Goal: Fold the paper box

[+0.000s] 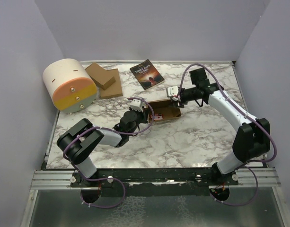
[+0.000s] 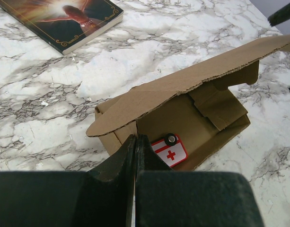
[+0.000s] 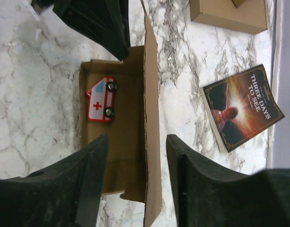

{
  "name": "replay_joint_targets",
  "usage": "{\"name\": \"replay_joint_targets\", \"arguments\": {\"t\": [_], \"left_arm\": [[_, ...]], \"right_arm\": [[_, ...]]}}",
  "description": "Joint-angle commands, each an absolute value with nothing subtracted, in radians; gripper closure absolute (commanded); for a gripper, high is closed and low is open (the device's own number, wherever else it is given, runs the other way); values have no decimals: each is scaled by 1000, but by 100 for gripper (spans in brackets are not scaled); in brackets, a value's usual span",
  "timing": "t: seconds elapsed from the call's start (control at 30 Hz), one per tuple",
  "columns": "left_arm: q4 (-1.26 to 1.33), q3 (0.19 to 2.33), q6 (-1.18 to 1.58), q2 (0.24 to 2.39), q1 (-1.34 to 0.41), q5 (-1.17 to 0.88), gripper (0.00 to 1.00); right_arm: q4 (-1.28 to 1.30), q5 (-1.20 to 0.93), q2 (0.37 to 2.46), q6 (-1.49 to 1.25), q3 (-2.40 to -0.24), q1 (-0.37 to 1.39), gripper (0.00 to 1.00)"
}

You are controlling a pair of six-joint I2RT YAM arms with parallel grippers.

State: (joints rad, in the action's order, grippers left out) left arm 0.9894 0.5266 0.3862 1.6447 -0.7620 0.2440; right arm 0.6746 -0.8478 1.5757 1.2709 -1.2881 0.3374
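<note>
The paper box (image 1: 166, 112) is a brown cardboard carton lying open at mid-table, its long lid flap (image 3: 152, 142) standing up. A small red and white toy ambulance (image 3: 101, 99) lies inside it and also shows in the left wrist view (image 2: 169, 150). My left gripper (image 2: 135, 139) is shut on the box's near end wall (image 2: 117, 138), one finger outside and one inside. In the top view it (image 1: 148, 116) is at the box's left end. My right gripper (image 3: 136, 139) is open, its fingers either side of the raised lid flap at the box's right end (image 1: 175, 98).
A dark-covered book (image 1: 146, 74) lies behind the box. A stack of flat brown cardboard pieces (image 1: 104, 80) sits at the back left. A cream and orange drum-shaped container (image 1: 70, 85) stands at the far left. Grey walls close off three sides of the table.
</note>
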Motion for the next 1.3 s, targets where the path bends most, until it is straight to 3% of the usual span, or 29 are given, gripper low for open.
{"name": "replay_joint_targets", "arguments": {"t": [0.0,0.4,0.63,0.93,1.27], "left_arm": [[957,532,383,1643,-773,249,100],[956,530,384,1645,-773,238,100],[947,513,392,1617,-772,227,96],[914,455,421,1516,-773,195,70],[769,289,504,1186,-773,89,67]], "right_arm": [[643,-737,1591,1294,-1294,358,55],[549,-660,1538,1320,-1207,376,85],[533,-657,1506,1334,-1150,376,90],[537,-665,1498,1334,-1121,376,90],[550,-675,1482,1347,-1070,376,91]]}}
